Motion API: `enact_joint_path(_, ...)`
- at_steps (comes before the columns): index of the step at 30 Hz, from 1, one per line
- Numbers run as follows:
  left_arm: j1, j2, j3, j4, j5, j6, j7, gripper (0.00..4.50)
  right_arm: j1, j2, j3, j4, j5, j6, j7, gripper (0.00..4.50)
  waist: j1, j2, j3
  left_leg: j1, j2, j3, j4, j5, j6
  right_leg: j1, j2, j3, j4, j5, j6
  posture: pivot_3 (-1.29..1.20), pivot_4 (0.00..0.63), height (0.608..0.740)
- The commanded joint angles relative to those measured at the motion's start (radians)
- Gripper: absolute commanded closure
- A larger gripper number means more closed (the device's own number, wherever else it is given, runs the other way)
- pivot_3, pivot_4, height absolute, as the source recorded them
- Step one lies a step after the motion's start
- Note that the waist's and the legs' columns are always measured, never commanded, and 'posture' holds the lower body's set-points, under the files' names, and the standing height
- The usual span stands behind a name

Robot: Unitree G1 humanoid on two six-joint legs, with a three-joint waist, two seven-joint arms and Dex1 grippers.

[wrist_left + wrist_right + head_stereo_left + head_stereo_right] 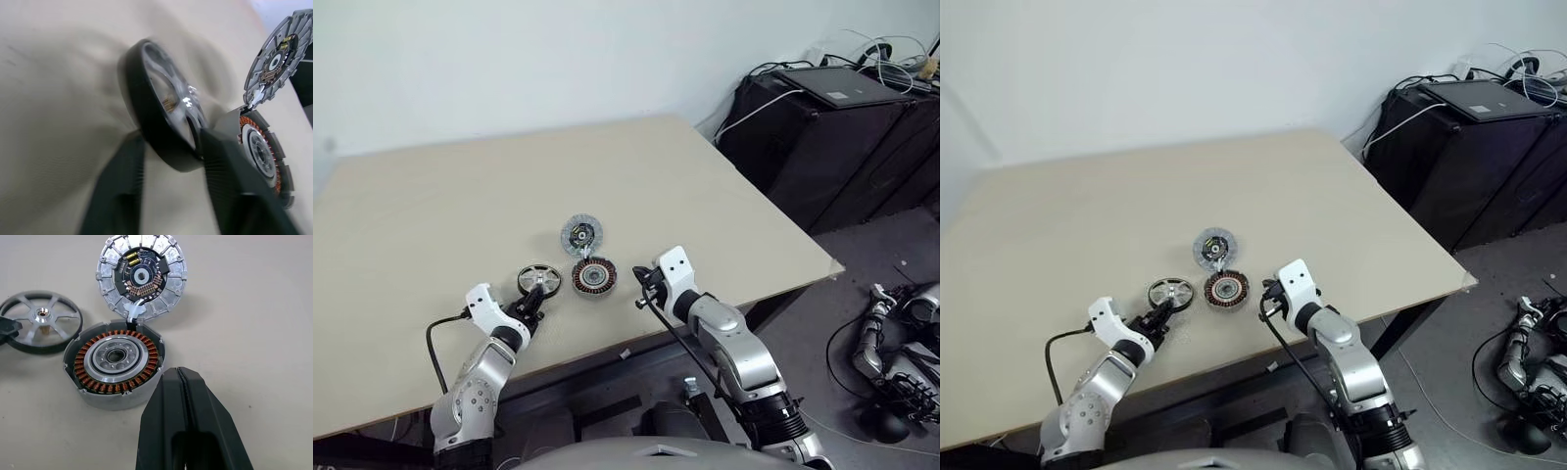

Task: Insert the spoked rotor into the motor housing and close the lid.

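A: Where is the spoked rotor [41,321] sitting?

B: On the table [460,196], just to the left of the motor housing [115,363], near but apart from it. The lid [142,274] lies just beyond the housing, open face up, joined to its far edge by a small white piece.

A: Which arm is on the rotor?

B: The left gripper [168,147]. In its wrist view the 2 black fingers [230,176] straddle the dark rim, 1 on the outer face and 1 inside among the spokes, narrowed to about the rim's thickness. The rotor lies about flat between them and appears pinched, though the picture is smeared and a firm grip can't be confirmed.

A: And the other?

B: The right gripper [183,396] has its fingers pressed flat together on nothing, with the tip just beside the housing's near right wall; contact can't be made out.

A: What does the coming move turn on?

B: The housing's open bore faces straight up and lies to the right of the rotor. The rotor's axle would likely have to rise, staying vertical, then travel right and come down centred over the metal bearing inside the 1 ring of copper windings. The left arm is the nearer one for that; the right seems placed to steady the housing
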Motion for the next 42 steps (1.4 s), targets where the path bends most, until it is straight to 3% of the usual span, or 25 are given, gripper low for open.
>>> enact_joint_path(1, -0.008, -0.012, 0.016, -0.015, -0.019, -0.01, 0.002, 4.09, -0.013, 0.004, -0.012, -0.028, 0.011, -0.007, -0.01, 4.5, 0.0, 0.0, 0.0, 0.0, 0.0, 0.0, 0.0, 0.0, 0.0, 0.0, 0.0, 0.0, 0.0, 0.0, 0.0, 0.0, 0.0, 0.74)
enact_joint_path(7, -0.013, -0.058, 0.056, -0.039, -0.032, -0.097, 0.0, 4.09, -0.012, 0.0, -0.011, -0.034, 0.015, -0.001, -0.012, 4.5, 0.0, -0.001, 0.0, 0.0, 0.0, 0.0, 0.0, 0.0, 0.0, 0.0, 0.0, 0.0, 0.0, 0.0, 0.0, 0.0, 0.0, 0.74)
enact_joint_path(12, -0.031, -0.131, 0.096, -0.093, -0.19, -0.2, -0.109, 4.09, -0.005, -0.01, -0.011, -0.053, 0.019, 0.006, -0.009, 4.5, 0.001, -0.002, 0.001, -0.001, 0.0, -0.001, 0.0, 0.0, 0.0, 0.0, 0.0, 0.0, -0.001, 0.0, 0.0, 0.0, 0.0, 0.74)
enact_joint_path(16, -0.012, -0.105, 0.029, -0.118, -0.308, -0.116, -0.2, 4.09, 0.006, -0.02, -0.005, -0.061, 0.017, 0.005, -0.007, 4.5, 0.005, -0.002, 0.001, -0.001, -0.001, -0.001, 0.0, 0.0, 0.0, 0.001, -0.001, 0.0, -0.003, 0.0, 0.0, 0.0, 0.0, 0.74)
enact_joint_path(22, -0.039, -0.063, -0.043, -0.081, -0.383, 0.02, -0.193, 4.09, 0.016, -0.022, -0.006, -0.074, 0.015, 0.01, -0.013, 4.5, 0.001, -0.003, 0.002, -0.001, -0.001, -0.002, 0.0, 0.0, 0.0, 0.002, 0.0, 0.0, -0.004, 0.0, 0.001, 0.0, 0.0, 0.74)
enact_joint_path(28, -0.082, -0.03, -0.067, 0.008, -0.395, 0.153, -0.121, 4.09, 0.033, -0.028, -0.016, -0.095, 0.014, 0.011, -0.028, 4.5, -0.001, -0.002, 0.002, -0.001, -0.001, -0.004, 0.0, 0.0, 0.0, 0.002, 0.001, -0.001, -0.004, 0.0, 0.0, 0.0, 0.0, 0.74)
enact_joint_path(42, -0.126, -0.087, -0.036, 0.112, -0.403, 0.254, 0.009, 4.09, 0.093, -0.033, -0.014, -0.14, 0.014, 0.014, -0.049, 4.5, 0.004, -0.003, 0.002, -0.001, -0.001, -0.008, 0.0, 0.0, 0.0, 0.003, 0.001, -0.001, -0.004, 0.0, 0.001, 0.0, 0.0, 0.74)
